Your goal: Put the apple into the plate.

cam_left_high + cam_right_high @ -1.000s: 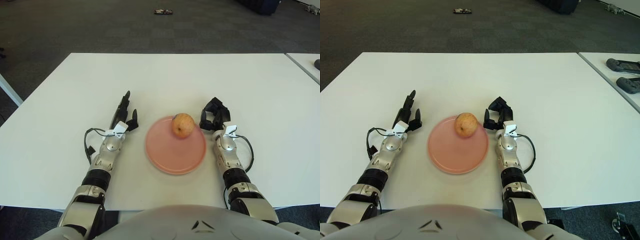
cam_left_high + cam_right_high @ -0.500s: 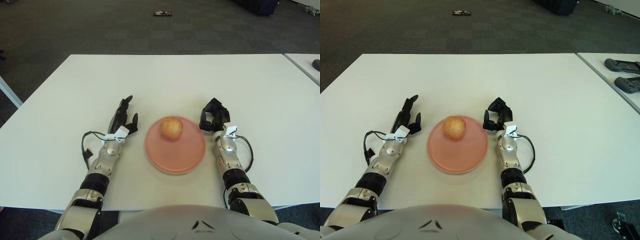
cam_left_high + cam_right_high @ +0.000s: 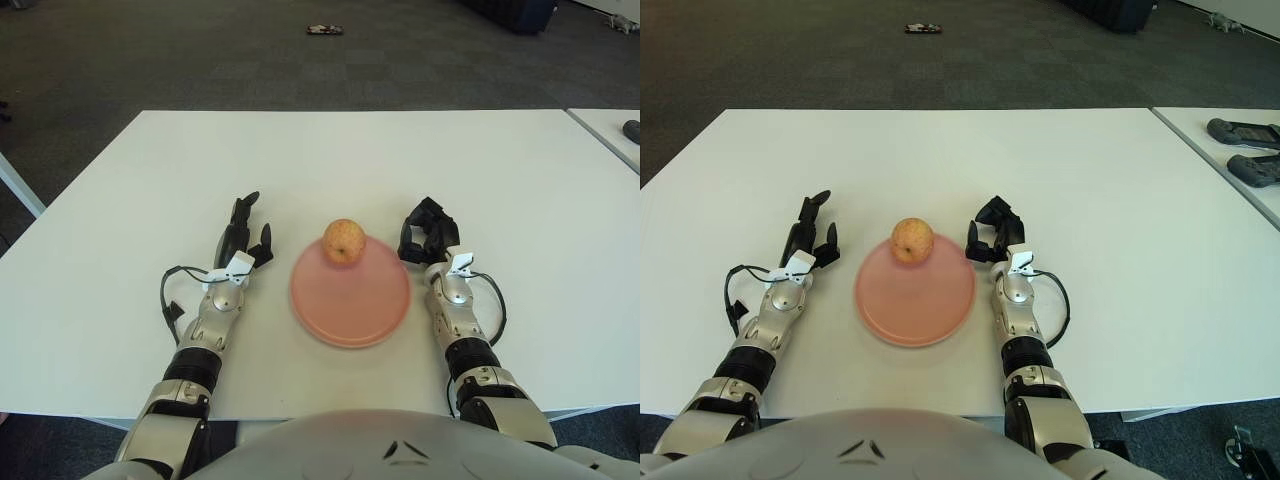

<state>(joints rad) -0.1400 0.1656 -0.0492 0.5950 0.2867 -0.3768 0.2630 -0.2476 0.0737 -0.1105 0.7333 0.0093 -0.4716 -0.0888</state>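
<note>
White table (image 3: 420, 150) holds pink plate (image 3: 350, 300), apple (image 3: 343, 240) seen at its upper rim, flanked by spread left hand (image 3: 243, 232) and curled, empty right hand (image 3: 427, 232).

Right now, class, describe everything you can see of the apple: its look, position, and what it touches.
The apple is small and round, yellow with a reddish-orange blush, its skin smooth and matte. It sits upright at the far rim of the pink plate, its base on the plate's edge, partly overhanging the white table. Neither hand touches it: the left hand shows to its left with fingers extended, the right hand to its right with fingers curled. Nothing else is in contact with it.
</note>
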